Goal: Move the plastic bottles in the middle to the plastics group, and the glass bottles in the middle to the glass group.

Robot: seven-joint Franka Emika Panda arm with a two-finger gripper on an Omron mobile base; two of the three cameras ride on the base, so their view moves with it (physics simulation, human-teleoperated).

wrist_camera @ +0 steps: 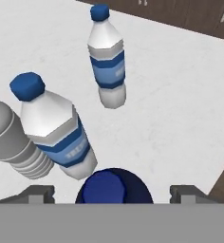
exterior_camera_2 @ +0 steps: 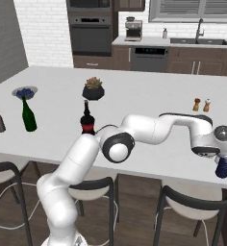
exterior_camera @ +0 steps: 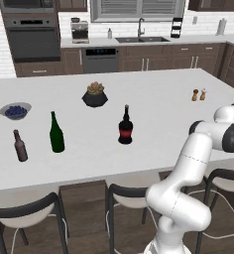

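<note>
white kitchen island counter (exterior_camera: 153, 99) with three groups of bottles. claw (wrist_camera: 112, 193) hangs over the right near end of the counter, fingers (wrist_camera: 38, 193) spread wide on either side of the dark blue bottle (wrist_camera: 115, 187), which stands upright directly below, between the tips; no contact visible, nothing gripped. same dark blue bottle stands under the hand near the counter edge in the right base view. just beyond it: two clear water bottles with blue caps (wrist_camera: 54, 128) (wrist_camera: 107, 57) and a grey ribbed bottle (wrist_camera: 12, 137). red-labelled dark bottle (exterior_camera: 125, 126) stands mid-counter, well apart from the claw. green bottle (exterior_camera: 56, 133) and brown bottle (exterior_camera: 20, 146) stand at the left end.
</note>
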